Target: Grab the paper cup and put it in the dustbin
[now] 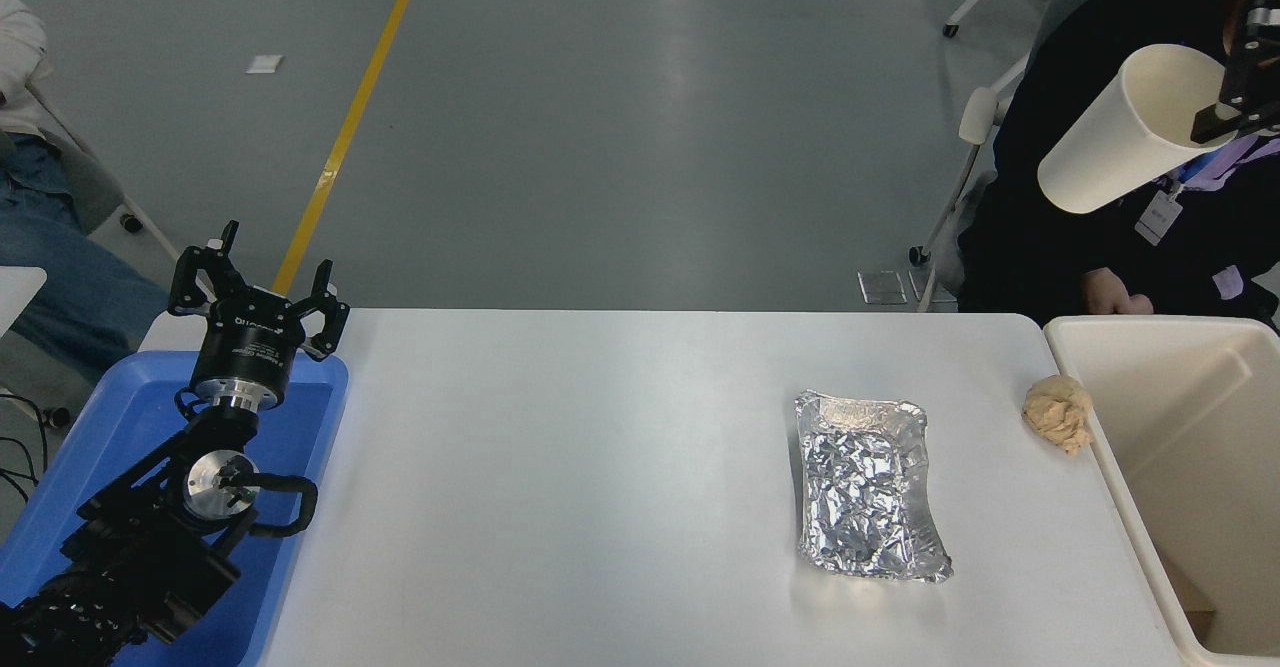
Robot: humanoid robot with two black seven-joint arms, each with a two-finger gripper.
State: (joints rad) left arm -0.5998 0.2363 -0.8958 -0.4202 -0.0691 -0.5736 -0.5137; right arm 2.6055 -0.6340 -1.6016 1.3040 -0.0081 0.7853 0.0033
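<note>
The white paper cup hangs tilted high at the upper right, its mouth turned up and right. My right gripper is shut on the cup's rim, with one finger inside the mouth, and most of the arm runs off the right edge. The cream-white dustbin stands at the table's right end, well below the cup and slightly to its right. My left gripper is parked open at the lower left, over the blue tray.
A silver foil tray lies right of the table's middle. A crumpled tan paper ball rests against the dustbin's left wall. A blue plastic tray sits at the left end. A person in dark clothes sits behind the dustbin.
</note>
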